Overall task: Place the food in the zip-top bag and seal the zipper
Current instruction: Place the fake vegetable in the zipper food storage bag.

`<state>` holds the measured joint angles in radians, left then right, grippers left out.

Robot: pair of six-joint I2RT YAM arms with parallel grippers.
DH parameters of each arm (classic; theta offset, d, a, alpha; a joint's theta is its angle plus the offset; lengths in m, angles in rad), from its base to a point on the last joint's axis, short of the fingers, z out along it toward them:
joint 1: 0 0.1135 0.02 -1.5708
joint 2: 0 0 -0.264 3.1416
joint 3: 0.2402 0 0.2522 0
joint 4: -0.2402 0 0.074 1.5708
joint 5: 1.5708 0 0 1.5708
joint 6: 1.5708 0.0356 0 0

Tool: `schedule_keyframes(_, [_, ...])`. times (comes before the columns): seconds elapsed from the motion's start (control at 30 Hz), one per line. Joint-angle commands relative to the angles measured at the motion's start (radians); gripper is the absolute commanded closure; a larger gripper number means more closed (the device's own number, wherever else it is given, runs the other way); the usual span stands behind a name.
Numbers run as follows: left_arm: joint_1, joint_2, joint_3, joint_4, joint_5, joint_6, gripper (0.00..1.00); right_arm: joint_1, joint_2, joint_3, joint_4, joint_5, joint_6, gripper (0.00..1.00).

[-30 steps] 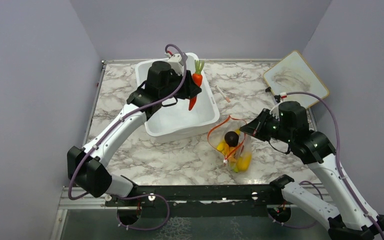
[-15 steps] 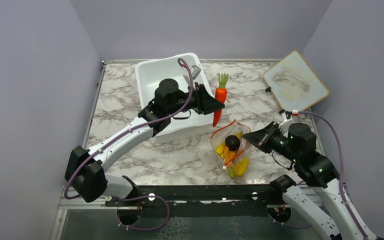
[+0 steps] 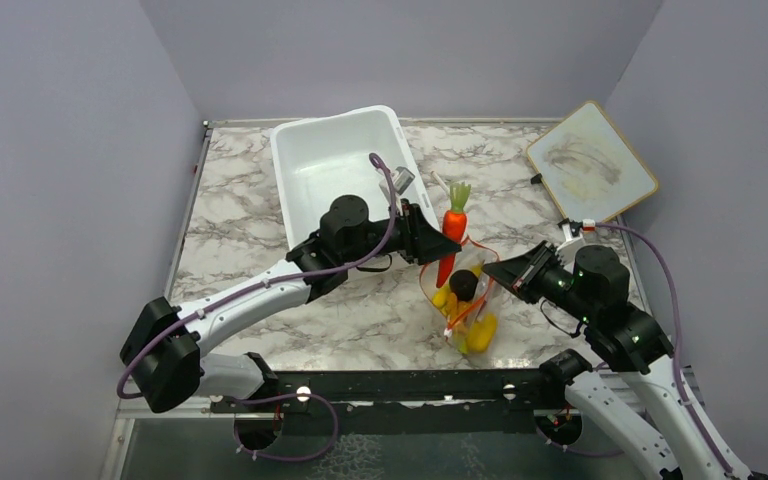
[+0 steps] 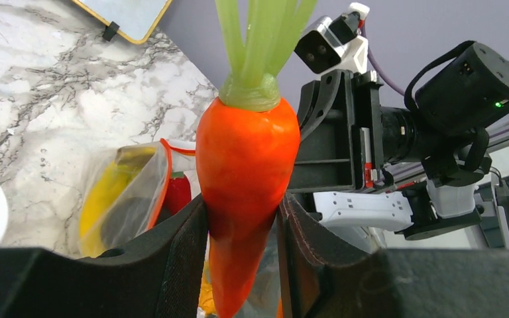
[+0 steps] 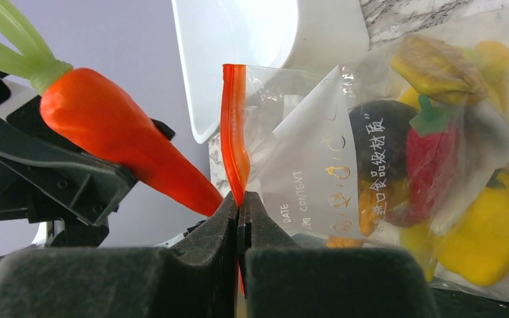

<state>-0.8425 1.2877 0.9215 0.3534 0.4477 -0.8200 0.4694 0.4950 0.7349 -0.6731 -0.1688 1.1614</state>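
Where the carrot (image 3: 454, 226) is: clamped in the left gripper (image 3: 446, 247), hanging over the open mouth of the zip-top bag (image 3: 475, 310), tip just at the rim.
Carrot axis: closer to level, narrow tip toward the front, green top toward the back.
Right gripper (image 3: 492, 268): clenched on the zipper (image 5: 233, 132), pinching the rim upright.
Bag contents: dark brown round fruit (image 3: 463, 285), yellow pepper (image 5: 487, 232), other small foods.
Bag position: on the marble tabletop (image 3: 250, 200), near the white tub (image 3: 310, 165).

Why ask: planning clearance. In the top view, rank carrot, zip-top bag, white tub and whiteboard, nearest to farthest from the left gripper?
1. carrot, clamped in the left gripper
2. zip-top bag, at the carrot's tip
3. white tub, back left
4. whiteboard, far right corner
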Motion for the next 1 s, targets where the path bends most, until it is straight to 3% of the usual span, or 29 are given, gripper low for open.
schedule_keyframes(0.0, [-0.053,-0.005,-0.031,0.113,-0.077,0.001,0.69,-0.002,-0.004,0.02,0.055,0.013,-0.009,0.99])
schedule_keyframes(0.17, [-0.118,0.028,-0.044,0.138,-0.145,0.092,0.7,-0.002,-0.003,0.023,0.061,0.016,-0.009,0.99])
schedule_keyframes(0.8, [-0.236,0.0,-0.193,0.199,-0.235,0.136,0.65,-0.002,-0.023,0.046,0.036,0.061,0.002,0.99])
schedule_keyframes(0.97, [-0.249,-0.01,-0.217,0.199,-0.237,0.131,0.57,-0.002,-0.023,0.046,0.03,0.067,-0.006,0.99])
